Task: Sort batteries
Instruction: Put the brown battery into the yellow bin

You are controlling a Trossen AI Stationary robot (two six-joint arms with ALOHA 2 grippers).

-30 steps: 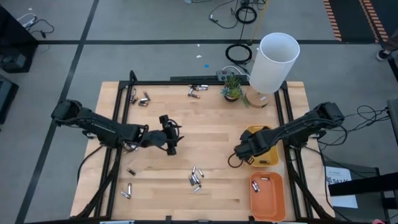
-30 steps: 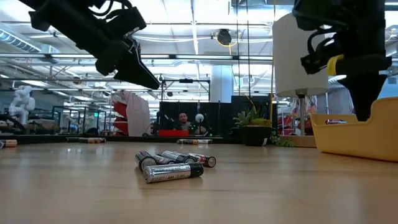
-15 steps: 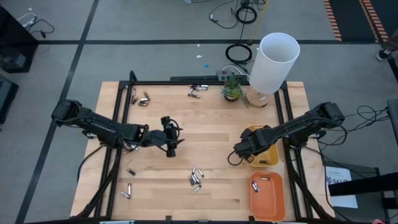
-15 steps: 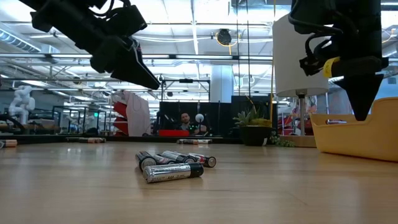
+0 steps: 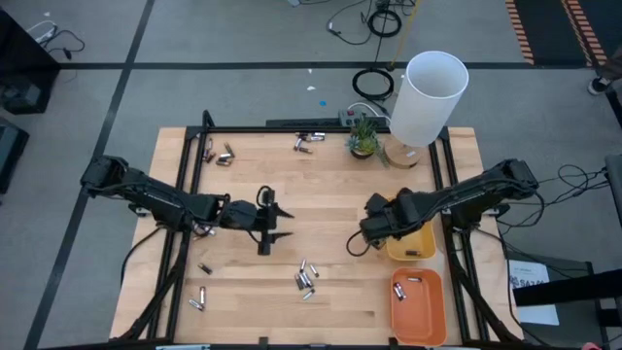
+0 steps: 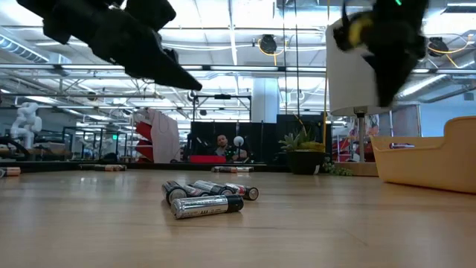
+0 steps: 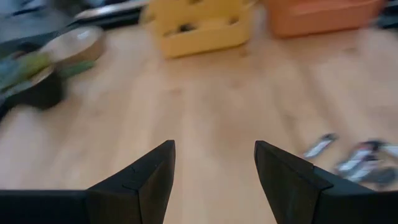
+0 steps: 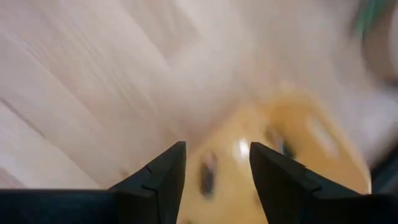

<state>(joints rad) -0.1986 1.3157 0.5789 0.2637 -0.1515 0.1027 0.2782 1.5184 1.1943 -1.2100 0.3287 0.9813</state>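
The wooden table (image 5: 330,194) carries a white cylinder (image 5: 428,97) on a round base at the far right, with a small potted plant (image 5: 363,136) just beside it. A yellow tray (image 5: 413,243) sits at the right edge, and an orange tray (image 5: 418,301) lies nearer the front, holding a cell.

The left gripper (image 5: 275,226) hovers over the table's middle, above bare wood, its fingers (image 7: 140,180) spread apart with nothing between them. The right gripper (image 5: 362,238) hangs just beside the yellow tray's inner wall, its fingers (image 8: 158,177) parted and empty.

The batteries (image 5: 307,279) lie in a loose cluster at front centre, between the two grippers and nearer the front edge. Further cells rest at front left (image 5: 199,297), far left (image 5: 222,154) and far centre (image 5: 308,142). Dark cells show inside the yellow tray.
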